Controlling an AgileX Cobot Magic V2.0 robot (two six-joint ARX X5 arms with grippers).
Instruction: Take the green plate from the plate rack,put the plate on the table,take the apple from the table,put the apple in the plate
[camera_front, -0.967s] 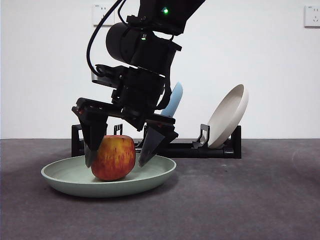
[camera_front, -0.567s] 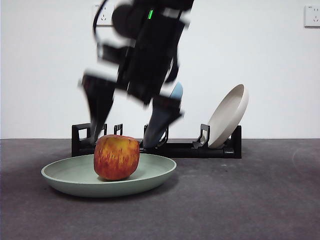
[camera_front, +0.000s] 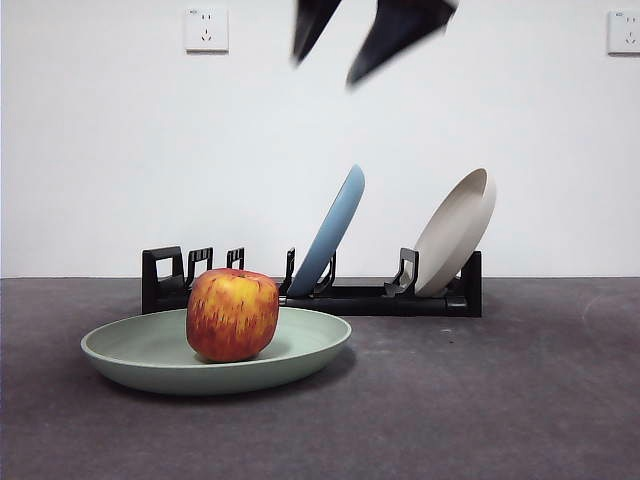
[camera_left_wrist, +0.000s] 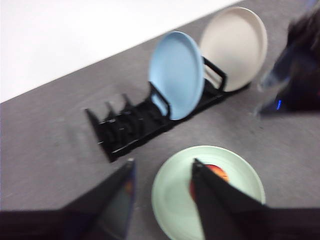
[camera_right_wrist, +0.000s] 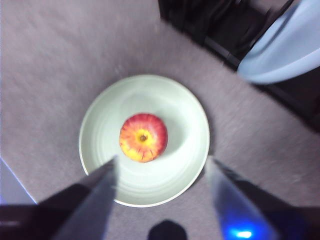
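One apple (camera_front: 232, 314) is seated in one green plate (camera_front: 140, 352) on the table (camera_front: 500, 400), left of centre. One plate rack (camera_front: 400, 298) behind holds two plates: one blue plate (camera_front: 330, 228), one beige plate (camera_front: 455, 230). Two wall sockets (camera_front: 206, 29) are noted on the white wall. Two grippers are held aloft, empty, jaws parted: right gripper (camera_right_wrist: 161, 175) above the apple, left gripper (camera_left_wrist: 162, 177) alongside.

The dark grey tabletop (camera_front: 520, 400) carries the green plate (camera_front: 130, 358) in front and the plate rack (camera_front: 375, 298) behind.
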